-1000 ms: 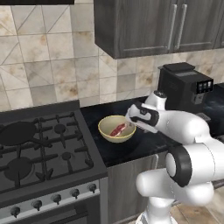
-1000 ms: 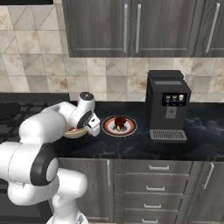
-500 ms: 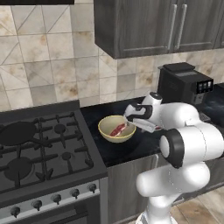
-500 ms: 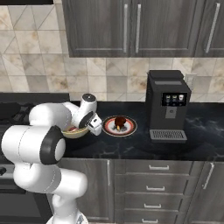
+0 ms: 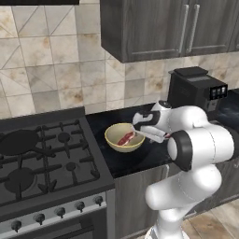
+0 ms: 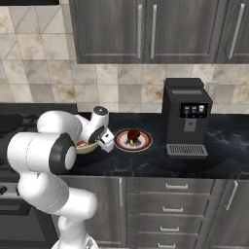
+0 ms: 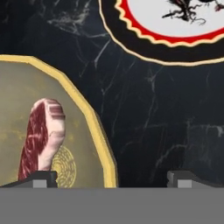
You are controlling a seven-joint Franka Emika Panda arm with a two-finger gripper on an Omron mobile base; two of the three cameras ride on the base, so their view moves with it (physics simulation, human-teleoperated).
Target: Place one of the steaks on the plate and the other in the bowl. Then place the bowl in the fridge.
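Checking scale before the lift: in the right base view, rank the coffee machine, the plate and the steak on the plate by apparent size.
1. Coffee machine, clearly largest.
2. Plate.
3. Dark steak, lying within the plate's rim, smallest.

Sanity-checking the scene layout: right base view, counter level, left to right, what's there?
Bowl → gripper → plate carrying the dark steak → coffee machine.
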